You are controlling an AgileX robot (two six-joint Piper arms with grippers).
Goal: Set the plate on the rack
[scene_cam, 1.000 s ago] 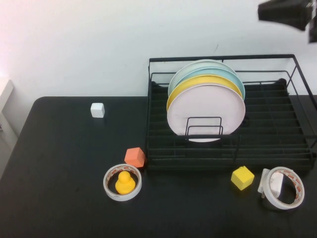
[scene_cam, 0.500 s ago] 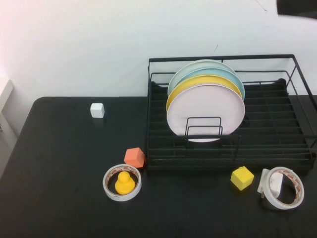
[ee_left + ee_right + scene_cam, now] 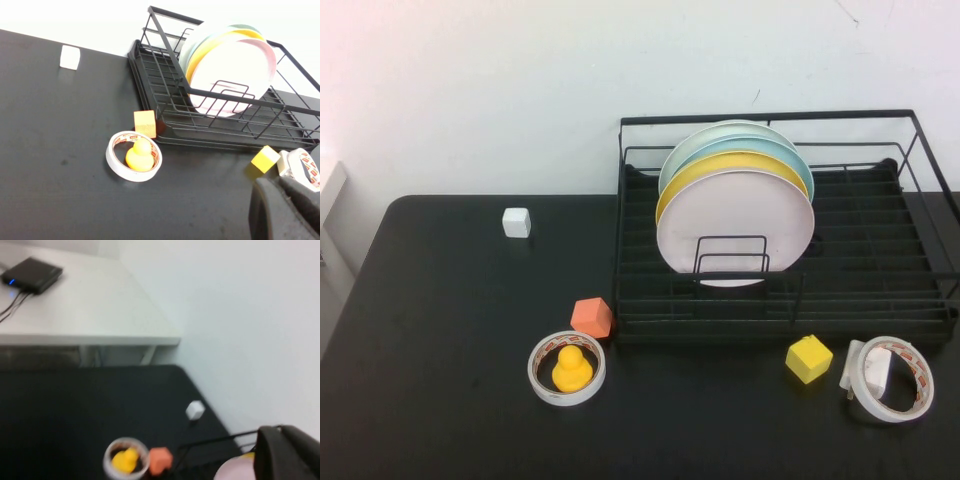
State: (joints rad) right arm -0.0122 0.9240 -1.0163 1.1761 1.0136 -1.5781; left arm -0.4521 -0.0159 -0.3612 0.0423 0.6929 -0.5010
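Note:
The pale pink plate (image 3: pixel 735 225) stands upright in the black wire rack (image 3: pixel 770 117), in front of a yellow plate (image 3: pixel 730 163) and a light blue one (image 3: pixel 790 150). Neither gripper shows in the high view. In the left wrist view my left gripper (image 3: pixel 281 202) is shut and empty, above the table's near side, well apart from the plate (image 3: pixel 235 70) and the rack (image 3: pixel 225 95). In the right wrist view my right gripper (image 3: pixel 281 450) is shut and empty, high above the scene; an edge of the plate (image 3: pixel 234 473) and a rail of the rack (image 3: pixel 215 442) show below it.
On the black table: a white cube (image 3: pixel 517 222), an orange cube (image 3: pixel 592 317), a tape ring holding a yellow duck (image 3: pixel 568 368), a yellow cube (image 3: pixel 809 358) and a tape roll (image 3: pixel 891 378). A white desk (image 3: pixel 75 315) stands beyond the table's left end.
The dark shape of my right arm at the top right of the high view has risen out of the picture. The plates and the small objects have not moved.

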